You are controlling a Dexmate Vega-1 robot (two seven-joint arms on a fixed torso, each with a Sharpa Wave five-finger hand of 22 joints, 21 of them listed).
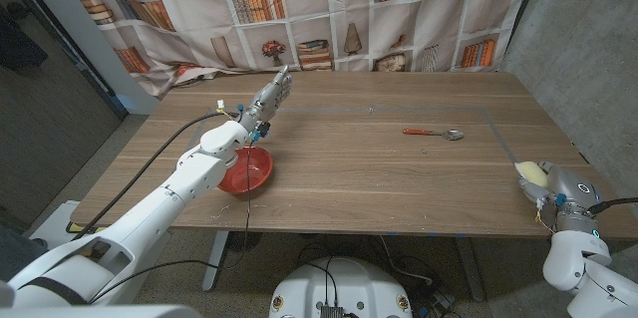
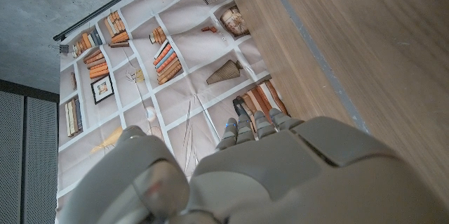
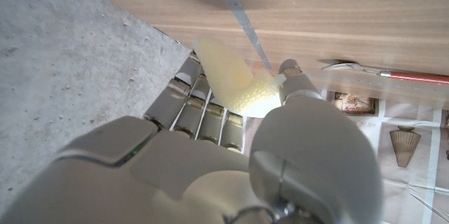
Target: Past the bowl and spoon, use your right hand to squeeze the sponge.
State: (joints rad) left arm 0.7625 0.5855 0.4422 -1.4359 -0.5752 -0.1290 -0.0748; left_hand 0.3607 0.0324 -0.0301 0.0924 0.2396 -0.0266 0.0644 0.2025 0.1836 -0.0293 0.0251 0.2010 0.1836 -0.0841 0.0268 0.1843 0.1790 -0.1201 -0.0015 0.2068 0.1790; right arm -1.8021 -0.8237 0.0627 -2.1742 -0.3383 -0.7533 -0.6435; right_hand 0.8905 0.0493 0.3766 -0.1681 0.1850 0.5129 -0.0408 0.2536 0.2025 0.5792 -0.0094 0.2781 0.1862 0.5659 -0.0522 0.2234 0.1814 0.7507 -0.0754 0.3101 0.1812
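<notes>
Wooden table below, I have my right hand at its right edge, fingers clamped around the yellow sponge.

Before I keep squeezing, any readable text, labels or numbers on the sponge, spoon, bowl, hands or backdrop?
None can be read.
Sponge, in the right hand: no print.
Spoon: no marking visible.
Red bowl: no marking visible.
Left hand: no label visible.
Bookshelf backdrop: printed book spines too small and blurred to read.
</notes>
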